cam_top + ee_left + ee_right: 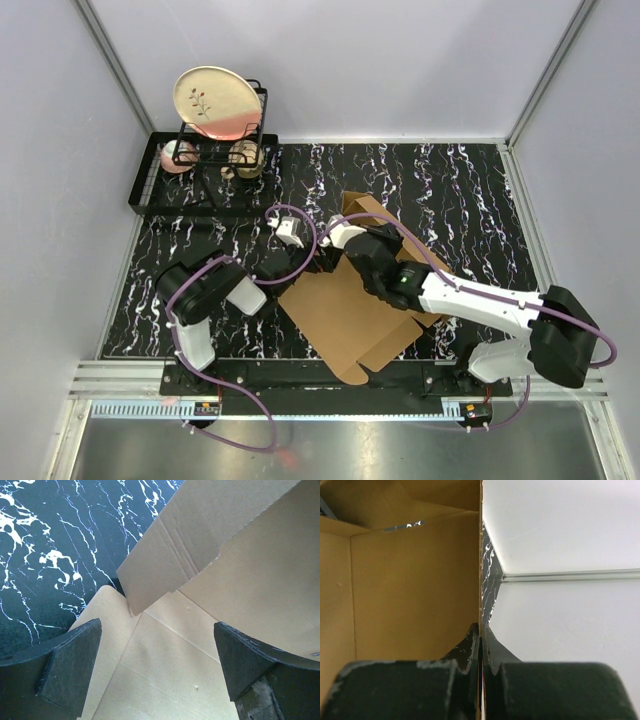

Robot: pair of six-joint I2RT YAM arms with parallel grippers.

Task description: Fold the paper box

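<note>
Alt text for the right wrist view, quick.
The right gripper is shut on the edge of an upright box panel. Brown box interior fills the left; a sliver of black marbled table and white walls show on the right.

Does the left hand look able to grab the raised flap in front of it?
Probably yes. The left hand is open, and the raised flap of the paper box stands just ahead, nothing between. The right hand, shut on a box wall, sits close by.
</note>
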